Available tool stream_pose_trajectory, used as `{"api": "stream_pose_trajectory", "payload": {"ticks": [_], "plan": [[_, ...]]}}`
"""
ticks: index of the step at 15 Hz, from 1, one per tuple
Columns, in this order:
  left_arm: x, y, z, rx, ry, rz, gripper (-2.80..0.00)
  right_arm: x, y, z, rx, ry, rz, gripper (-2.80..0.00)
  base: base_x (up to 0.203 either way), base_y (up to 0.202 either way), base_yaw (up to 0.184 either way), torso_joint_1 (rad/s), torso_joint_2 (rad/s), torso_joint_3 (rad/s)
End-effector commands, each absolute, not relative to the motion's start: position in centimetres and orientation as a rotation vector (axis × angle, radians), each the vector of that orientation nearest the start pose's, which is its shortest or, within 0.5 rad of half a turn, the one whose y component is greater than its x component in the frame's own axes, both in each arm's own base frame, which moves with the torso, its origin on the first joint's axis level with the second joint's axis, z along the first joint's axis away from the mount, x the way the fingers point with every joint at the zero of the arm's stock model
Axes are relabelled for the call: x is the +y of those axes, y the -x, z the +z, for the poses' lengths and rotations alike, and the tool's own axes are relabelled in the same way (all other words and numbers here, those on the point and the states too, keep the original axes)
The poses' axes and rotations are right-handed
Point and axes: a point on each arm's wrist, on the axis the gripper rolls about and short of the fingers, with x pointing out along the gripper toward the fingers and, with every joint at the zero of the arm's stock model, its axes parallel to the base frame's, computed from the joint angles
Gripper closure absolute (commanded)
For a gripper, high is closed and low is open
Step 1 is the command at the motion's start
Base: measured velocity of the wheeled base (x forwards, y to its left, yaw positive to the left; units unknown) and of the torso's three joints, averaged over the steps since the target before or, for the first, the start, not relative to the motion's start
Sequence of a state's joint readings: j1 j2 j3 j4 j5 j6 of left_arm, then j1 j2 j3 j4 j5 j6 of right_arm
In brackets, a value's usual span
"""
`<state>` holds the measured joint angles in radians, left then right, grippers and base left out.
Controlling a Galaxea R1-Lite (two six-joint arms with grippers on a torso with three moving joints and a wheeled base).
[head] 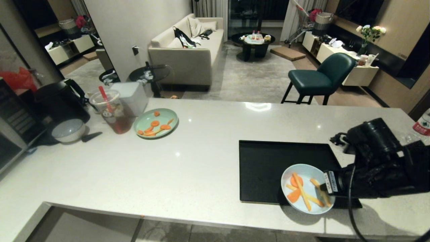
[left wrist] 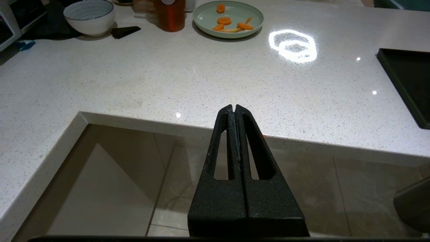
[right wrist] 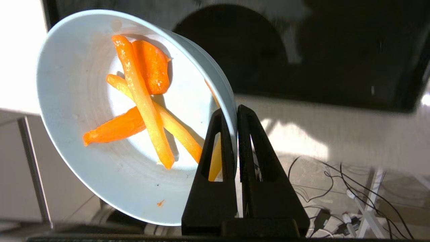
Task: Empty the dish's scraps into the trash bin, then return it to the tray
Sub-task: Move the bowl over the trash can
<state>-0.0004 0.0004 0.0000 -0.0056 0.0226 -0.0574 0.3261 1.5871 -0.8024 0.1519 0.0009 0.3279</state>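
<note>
right gripper point(right wrist: 234, 116) clamped on dish point(head: 304, 195) rim | keep it level so scraps point(head: 304, 193) stay put | carry to bin, on the floor | left gripper point(left wrist: 234, 111) closed, empty

This is a home, with a kitchen open to a living room. A long white speckled stone tabletop point(head: 208, 148) holds a black electric kettle point(head: 62, 101) and a round mint-green plate point(head: 155, 123). Behind it stand a big beige sofa point(head: 188, 50), a dark green padded chair point(head: 319, 77) and a low round black coffee table point(head: 252, 43).
</note>
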Motion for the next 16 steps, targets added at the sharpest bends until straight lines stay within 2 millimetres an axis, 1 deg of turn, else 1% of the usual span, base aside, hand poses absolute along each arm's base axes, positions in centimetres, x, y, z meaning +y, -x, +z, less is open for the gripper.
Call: {"api": "stream_pose_trajectory", "payload": {"ticks": [1, 4, 6, 7, 9, 12, 16], "plan": [[0.1, 2.3, 7.6, -0.005, 0.058, 0.023, 0.0, 6.8, -19.3, 15.9, 0.912, -0.158, 0.169, 0.0, 0.0, 0.0, 0.0, 0.0, 0.0, 0.0], [0.1, 2.3, 7.6, -0.005, 0.058, 0.023, 0.0, 5.5, -15.6, 15.2, 0.914, -0.157, 0.169, 0.0, 0.0, 0.0, 0.0, 0.0, 0.0, 0.0], [0.1, 2.3, 7.6, -0.005, 0.058, 0.023, 0.0, 4.5, -12.8, 14.1, 0.921, -0.155, 0.166, 0.0, 0.0, 0.0, 0.0, 0.0, 0.0, 0.0], [0.1, 2.3, 7.6, -0.005, 0.058, 0.023, 0.0, 4.1, -11.8, 13.6, 0.93, -0.153, 0.161, 0.0, 0.0, 0.0, 0.0, 0.0, 0.0, 0.0], [0.1, 2.3, 7.6, -0.005, 0.058, 0.023, 0.0, 3.5, -10.1, 13.3, 0.942, -0.169, 0.142, 0.0, 0.0, 0.0, 0.0, 0.0, 0.0, 0.0], [0.1, 2.3, 7.6, -0.005, 0.058, 0.021, 0.0, 2.9, -8.6, 12.9, 0.973, -0.191, 0.118, 0.0, 0.0, 0.0, 0.0, 0.0, 0.0, 0.0], [0.1, 2.3, 7.6, -0.005, 0.058, 0.023, 0.0, 2.7, -8.4, 12.7, 0.976, -0.214, 0.087, 0.0, 0.0, 0.0, 0.0, 0.0, 0.0, 0.0]]}}
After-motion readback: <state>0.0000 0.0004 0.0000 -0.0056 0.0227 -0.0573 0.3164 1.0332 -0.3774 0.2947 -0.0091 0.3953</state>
